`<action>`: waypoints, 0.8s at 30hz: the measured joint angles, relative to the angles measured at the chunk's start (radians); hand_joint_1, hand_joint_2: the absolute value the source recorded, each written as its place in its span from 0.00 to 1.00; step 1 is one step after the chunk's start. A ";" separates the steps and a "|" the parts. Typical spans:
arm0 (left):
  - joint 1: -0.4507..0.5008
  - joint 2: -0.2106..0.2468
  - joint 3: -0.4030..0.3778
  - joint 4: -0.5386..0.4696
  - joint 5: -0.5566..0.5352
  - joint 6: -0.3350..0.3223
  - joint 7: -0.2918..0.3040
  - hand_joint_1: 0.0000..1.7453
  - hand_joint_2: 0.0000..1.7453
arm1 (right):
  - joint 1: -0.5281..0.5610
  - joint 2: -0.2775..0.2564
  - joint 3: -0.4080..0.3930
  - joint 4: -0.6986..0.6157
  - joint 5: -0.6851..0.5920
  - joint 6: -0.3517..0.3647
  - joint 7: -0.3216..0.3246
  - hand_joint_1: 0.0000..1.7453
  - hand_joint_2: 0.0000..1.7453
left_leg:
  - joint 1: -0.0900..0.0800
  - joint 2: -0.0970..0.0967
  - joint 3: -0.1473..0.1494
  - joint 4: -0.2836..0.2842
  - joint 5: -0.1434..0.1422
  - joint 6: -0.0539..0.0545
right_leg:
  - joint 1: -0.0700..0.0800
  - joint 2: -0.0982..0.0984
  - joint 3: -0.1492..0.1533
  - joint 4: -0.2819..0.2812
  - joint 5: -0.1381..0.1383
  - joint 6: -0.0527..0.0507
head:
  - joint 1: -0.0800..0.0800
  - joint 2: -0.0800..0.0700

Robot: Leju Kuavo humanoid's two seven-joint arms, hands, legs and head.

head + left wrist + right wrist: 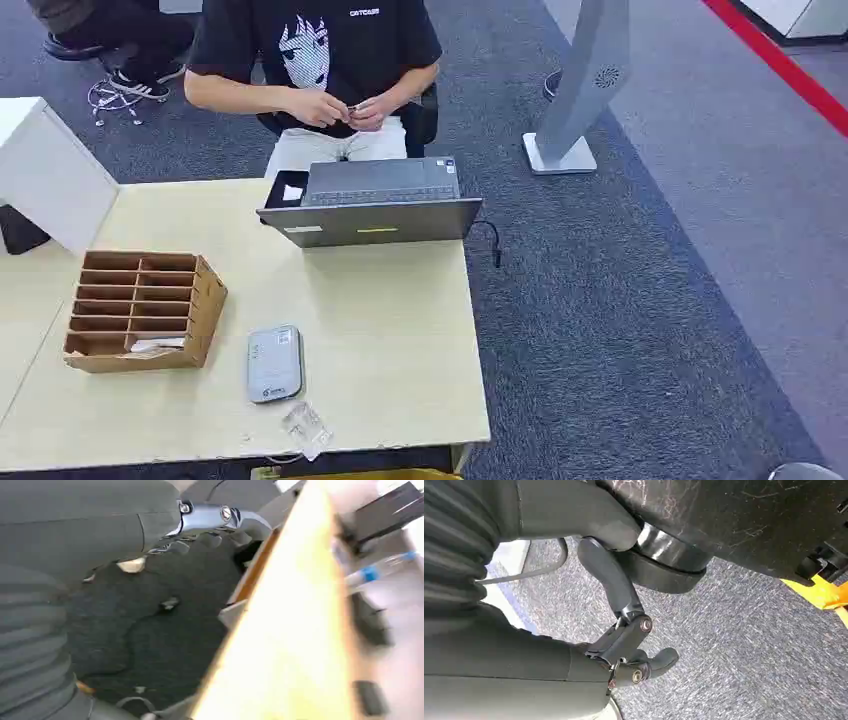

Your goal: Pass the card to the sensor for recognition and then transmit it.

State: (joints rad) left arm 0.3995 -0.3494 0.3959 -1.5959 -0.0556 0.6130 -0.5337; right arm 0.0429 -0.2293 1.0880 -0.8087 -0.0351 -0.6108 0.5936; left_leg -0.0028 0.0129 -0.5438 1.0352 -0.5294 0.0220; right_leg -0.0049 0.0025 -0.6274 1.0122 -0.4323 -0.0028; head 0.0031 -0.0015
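1. The step in hand, as I judge it, is the first reach: no card has been lifted, and both arms hang low beside the desk (pixel 400 330); the left hand (pixel 215 522) shows over dark carpet next to the desk's pale edge, its fingers loosely curled and holding nothing; the right hand (pixel 624 645) hangs over grey carpet, its fingers (pixel 659 661) curled in and empty.
2. The card (pixel 155 345), as best I can tell, is the pale slip lying in a front compartment of the cardboard organiser (pixel 145 310) near the desk's left edge; it is too small to be sure of.
3. The sensor (pixel 274 363) I take to be the flat grey device with rounded corners, lying just beside the organiser and near the desk's front edge.
4. To do the reach well, the left hand should come up over the front edge and approach the organiser from above; a thin card lying flat in a narrow slot calls for a pinch on its exposed edge rather than a full grasp.
5. The organiser is corrugated brown board, light and apt to slide; press gently.
6. A crumpled clear plastic wrapper (pixel 306 428) lies at the front edge near the sensor; keep the sweep above it.
7. The desk is smooth pale wood laminate; the sensor looks like matt plastic.
8. At the far edge stands an open grey laptop (pixel 372 205); a seated person (pixel 330 60) behind it would be the likely receiver of the card.
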 joint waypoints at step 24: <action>-0.163 0.168 -0.029 -0.487 0.040 -0.173 0.160 0.00 1.00 | -0.054 0.007 0.090 0.048 -0.019 0.007 -0.019 0.00 1.00 | 0.002 -0.001 0.002 0.000 0.002 -0.003 | 0.003 0.000 0.002 0.000 0.001 -0.001 | 0.001 0.000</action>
State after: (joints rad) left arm 0.2368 -0.1811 0.3669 -2.0828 -0.0157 0.4402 -0.3733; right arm -0.0114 -0.2224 1.1776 -0.7603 -0.0538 -0.6039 0.5745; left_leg -0.0005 0.0120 -0.5418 1.0353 -0.5273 0.0188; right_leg -0.0022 0.0023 -0.6256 1.0122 -0.4314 -0.0043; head 0.0038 -0.0015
